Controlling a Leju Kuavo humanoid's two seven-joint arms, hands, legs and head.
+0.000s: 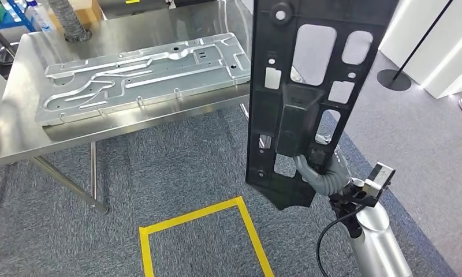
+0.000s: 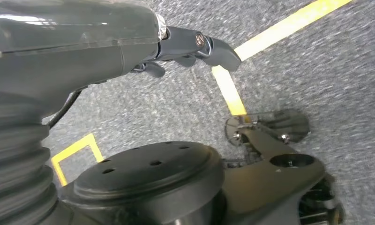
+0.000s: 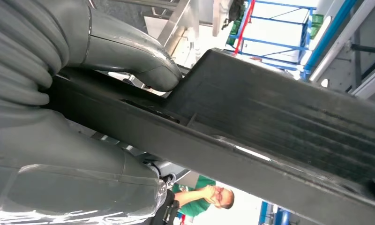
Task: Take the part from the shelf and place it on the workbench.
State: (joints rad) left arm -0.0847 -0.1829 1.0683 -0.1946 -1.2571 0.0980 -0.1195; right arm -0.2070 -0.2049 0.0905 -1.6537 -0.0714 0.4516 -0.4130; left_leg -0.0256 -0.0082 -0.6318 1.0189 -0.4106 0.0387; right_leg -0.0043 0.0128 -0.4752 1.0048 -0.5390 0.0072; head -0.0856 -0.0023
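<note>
A metal panel (image 1: 145, 75) lies on the workbench (image 1: 21, 124), with the floor tape (image 1: 202, 231) before it.

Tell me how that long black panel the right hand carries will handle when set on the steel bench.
The black panel probably stays stiff: it stands upright without sagging above the right hand. Gripped near its lower end, it may swing or tip. Its many cut-outs suggest modest weight.

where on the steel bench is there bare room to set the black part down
The workbench is mostly taken by the stamped metal panel. Bare steel borders it as a strip along the near edge, a patch at the left end, and the far side. The right hand holds the black part upright near its lower end.
</note>
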